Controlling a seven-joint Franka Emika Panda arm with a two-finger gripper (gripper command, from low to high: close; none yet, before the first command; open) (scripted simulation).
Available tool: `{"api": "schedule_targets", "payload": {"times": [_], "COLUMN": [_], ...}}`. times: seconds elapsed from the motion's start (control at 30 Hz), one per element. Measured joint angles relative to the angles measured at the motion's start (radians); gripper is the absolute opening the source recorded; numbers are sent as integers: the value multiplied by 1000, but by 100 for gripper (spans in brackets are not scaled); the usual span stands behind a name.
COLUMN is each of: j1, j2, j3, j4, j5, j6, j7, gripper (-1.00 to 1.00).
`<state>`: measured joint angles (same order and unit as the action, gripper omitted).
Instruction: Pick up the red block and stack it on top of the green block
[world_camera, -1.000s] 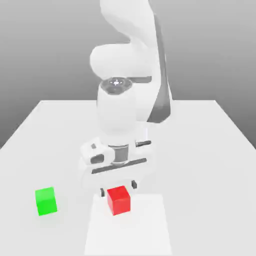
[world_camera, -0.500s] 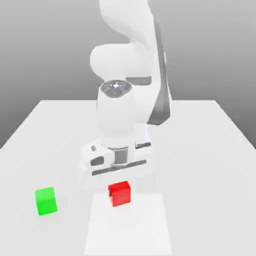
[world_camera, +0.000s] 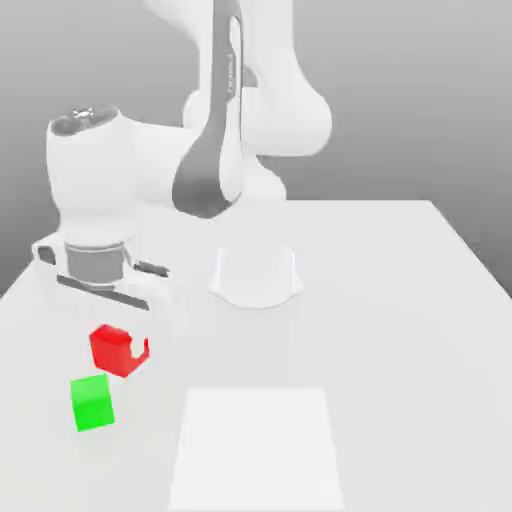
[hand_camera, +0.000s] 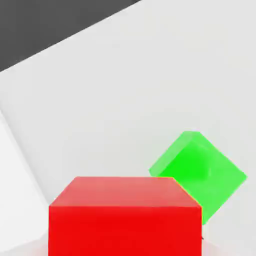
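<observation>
White table (world_camera: 400, 300), grey backdrop. The gripper (world_camera: 122, 345) is clamped on the red block (world_camera: 117, 350), held aloft at 1 o'clock of the green block (world_camera: 92, 403). Rigid, light cube; hold opposite flat faces.

An off-arm camera faces me from in front of the table (world_camera: 400, 300), raised and looking slightly down, far enough back to take in most of my arm and most of the tabletop. The camera on my hand looks down past my wrist from very close. Both views share the red block (world_camera: 117, 350) (hand_camera: 125, 215), the green block (world_camera: 92, 403) (hand_camera: 200, 172) and the table surface around them.
</observation>
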<state>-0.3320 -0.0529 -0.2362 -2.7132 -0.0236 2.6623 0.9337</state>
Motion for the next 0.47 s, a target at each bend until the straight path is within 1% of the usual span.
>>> {"api": "schedule_targets", "payload": {"times": [0.07, 0.13, 0.37, 0.4, 0.47], "j1": [-16, -4, -23, -27, -27], "j2": [17, 50, 203, 217, 217], "j3": [-9, -15, 23, 29, 29], "j4": [15, 22, 28, 28, 28], "j5": [9, 31, 133, 142, 142], "j6": [3, 31, 170, 183, 183], "j7": [39, 35, -34, -40, -40], "gripper": [-100, -100, -100, 100, 100]}}
